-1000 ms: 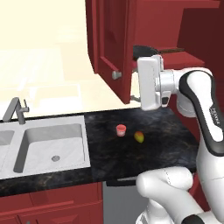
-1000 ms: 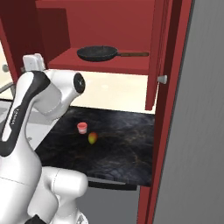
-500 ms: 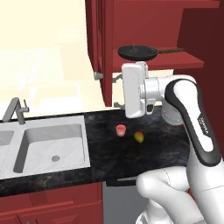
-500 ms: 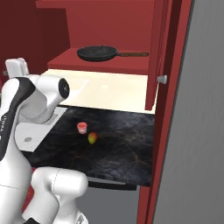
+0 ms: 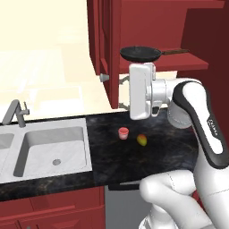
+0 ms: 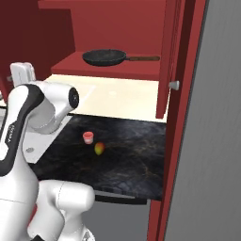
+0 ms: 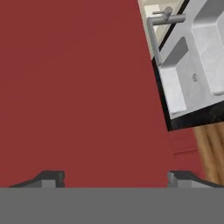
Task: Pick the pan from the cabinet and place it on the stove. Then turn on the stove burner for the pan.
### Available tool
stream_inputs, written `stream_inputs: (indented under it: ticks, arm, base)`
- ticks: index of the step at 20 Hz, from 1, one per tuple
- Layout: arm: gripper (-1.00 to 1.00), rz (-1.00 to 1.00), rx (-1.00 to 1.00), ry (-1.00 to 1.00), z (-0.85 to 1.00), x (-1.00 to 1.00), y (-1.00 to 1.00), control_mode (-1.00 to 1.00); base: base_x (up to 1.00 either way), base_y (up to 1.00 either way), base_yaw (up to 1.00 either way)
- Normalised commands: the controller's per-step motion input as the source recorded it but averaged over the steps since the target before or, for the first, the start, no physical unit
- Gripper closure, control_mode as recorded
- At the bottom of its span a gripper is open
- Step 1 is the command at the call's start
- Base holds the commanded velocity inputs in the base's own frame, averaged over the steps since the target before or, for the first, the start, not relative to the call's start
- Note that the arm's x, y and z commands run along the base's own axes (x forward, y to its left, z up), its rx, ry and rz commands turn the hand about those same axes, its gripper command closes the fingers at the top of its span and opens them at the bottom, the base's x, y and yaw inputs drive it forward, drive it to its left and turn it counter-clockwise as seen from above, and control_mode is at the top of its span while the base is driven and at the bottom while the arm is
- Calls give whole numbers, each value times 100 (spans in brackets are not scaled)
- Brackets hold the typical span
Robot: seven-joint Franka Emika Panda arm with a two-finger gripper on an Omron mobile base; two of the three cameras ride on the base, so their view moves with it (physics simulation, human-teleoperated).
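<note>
Above your hand point(image 5: 126, 92), just higher than its white body, the pan point(image 5: 140, 54) sits on the cabinet point(image 6: 120, 35) shelf, wooden handle pointing away to the right. Your hand's fingers point(image 7: 49, 178) are spread wide, holding nothing, aimed at the red cabinet door point(image 5: 107, 49).

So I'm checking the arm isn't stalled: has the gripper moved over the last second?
Yes. In the left base view the gripper has shifted slightly left, staying below the pan.

base views flank the arm, sharing the counter point(image 5: 147, 156) — hand view faces a cabinet door point(image 7: 78, 87) close up.
</note>
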Motion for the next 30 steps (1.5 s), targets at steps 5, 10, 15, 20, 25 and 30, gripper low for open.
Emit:
stream_inputs:
  ticks: [5,10,15,20,25,30]
  arm:
    - [-100,0,1,-14,6,-2,-57,-100]
    - [-100,-5,0,-10,15,-9,-72,-100]
    - [-100,-9,0,-5,19,-2,-68,-100]
    - [-100,-12,0,-5,5,0,-67,-100]
    - [-100,-15,0,-2,0,0,-62,-100]
    - [-100,-17,0,0,-16,10,-36,-100]
  base:
    - [0,0,0]
    - [0,0,0]
    - [0,0,0]
    - [0,0,0]
    - [0,0,0]
    - [0,0,0]
